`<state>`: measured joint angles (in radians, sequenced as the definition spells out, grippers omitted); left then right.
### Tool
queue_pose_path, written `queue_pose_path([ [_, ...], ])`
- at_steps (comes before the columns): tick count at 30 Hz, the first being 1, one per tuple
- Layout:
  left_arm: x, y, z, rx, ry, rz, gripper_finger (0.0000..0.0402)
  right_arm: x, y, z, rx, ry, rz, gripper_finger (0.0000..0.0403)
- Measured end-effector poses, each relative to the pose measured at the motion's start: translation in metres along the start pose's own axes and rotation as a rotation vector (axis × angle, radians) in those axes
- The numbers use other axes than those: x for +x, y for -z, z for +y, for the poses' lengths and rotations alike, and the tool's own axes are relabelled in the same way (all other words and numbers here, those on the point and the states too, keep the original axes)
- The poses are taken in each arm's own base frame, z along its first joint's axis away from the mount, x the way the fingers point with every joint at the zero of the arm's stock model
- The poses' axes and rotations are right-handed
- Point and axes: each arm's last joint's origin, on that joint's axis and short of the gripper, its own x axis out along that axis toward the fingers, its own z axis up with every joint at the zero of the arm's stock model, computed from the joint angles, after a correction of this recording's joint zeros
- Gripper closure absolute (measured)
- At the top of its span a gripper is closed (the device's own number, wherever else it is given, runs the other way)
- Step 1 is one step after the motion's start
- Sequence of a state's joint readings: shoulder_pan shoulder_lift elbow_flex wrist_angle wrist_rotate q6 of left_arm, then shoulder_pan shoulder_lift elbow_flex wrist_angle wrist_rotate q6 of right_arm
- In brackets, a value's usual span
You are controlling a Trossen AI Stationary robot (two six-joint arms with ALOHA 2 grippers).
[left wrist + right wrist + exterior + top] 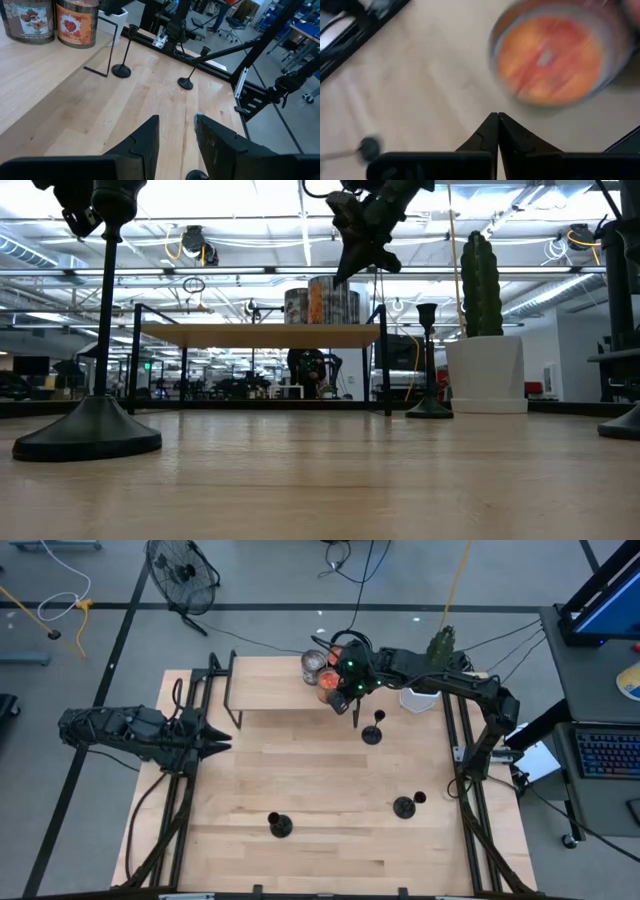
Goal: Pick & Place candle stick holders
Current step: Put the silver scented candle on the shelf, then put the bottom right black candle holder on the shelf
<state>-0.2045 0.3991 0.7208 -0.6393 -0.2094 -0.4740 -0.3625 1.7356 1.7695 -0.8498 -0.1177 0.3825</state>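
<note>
Three black candle stick holders stand upright on their round bases on the wooden table: one near the shelf's right end (372,732), one at the near right (404,806), one at the near middle (280,827). In the low view they show at the middle (428,360), the right edge (625,425) and the left (90,435). My right gripper (343,700) is shut and empty, hanging above the right end of the raised shelf (260,335), beside an orange jar (555,60). My left gripper (176,125) is open and empty at the table's left edge (215,740).
A low wooden shelf on black legs (285,685) stands at the far middle, with glass jars (318,668) at its right end. A white pot with a cactus (482,360) stands at the far right. Black rails (465,760) run along both sides of the table.
</note>
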Motion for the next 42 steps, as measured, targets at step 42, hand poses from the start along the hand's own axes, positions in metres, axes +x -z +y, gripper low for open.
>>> queue_pose_path([
  [42, 0.0, -0.002, -0.001, -0.091, 0.012, -0.024, 0.027, -0.165, 0.193, 0.063, 0.003, -0.051, 0.673, 0.0387],
])
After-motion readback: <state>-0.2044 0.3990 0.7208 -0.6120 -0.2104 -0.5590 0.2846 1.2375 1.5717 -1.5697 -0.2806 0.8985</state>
